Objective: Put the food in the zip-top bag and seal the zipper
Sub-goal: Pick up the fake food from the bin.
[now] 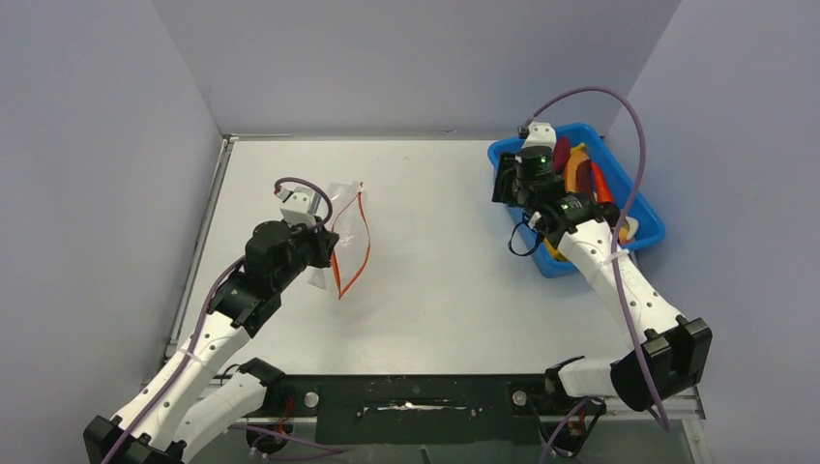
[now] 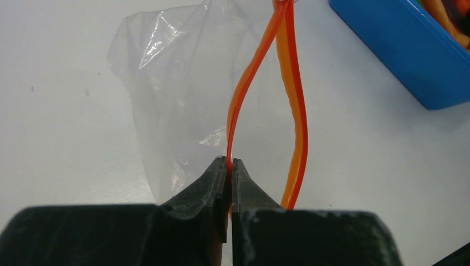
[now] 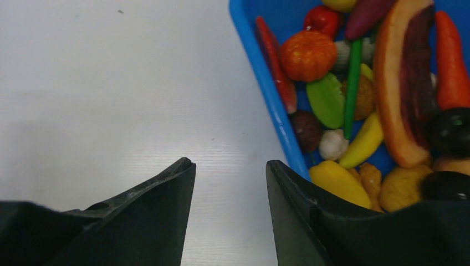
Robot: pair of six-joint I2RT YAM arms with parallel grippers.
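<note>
Orange-red is what we are watching first: the zipper (image 2: 284, 50) of the zip-top bag (image 2: 166, 77) is splitting into two strips, and the left pincer (image 2: 229, 166) is pinching one of them, its jaws pressed fully together on that strip. We are reading that hold as a way of propping the mouth agape, since the other strip is bowing away toward three o'clock in the left wrist view. From above, the bag is sitting at about ten o'clock of the table (image 1: 435, 271), its clear body crumpled and, as far as we can see, carrying nothing. Over at two o'clock the right pincer (image 3: 230, 166) is hovering at the edge of the blue tray (image 3: 241, 27), jaws moderately apart with nothing between them. The food (image 3: 307, 55) is sitting heaped in that tray, well apart from the bag. We are judging the task barely begun: a first piece is waiting to be picked.
</note>
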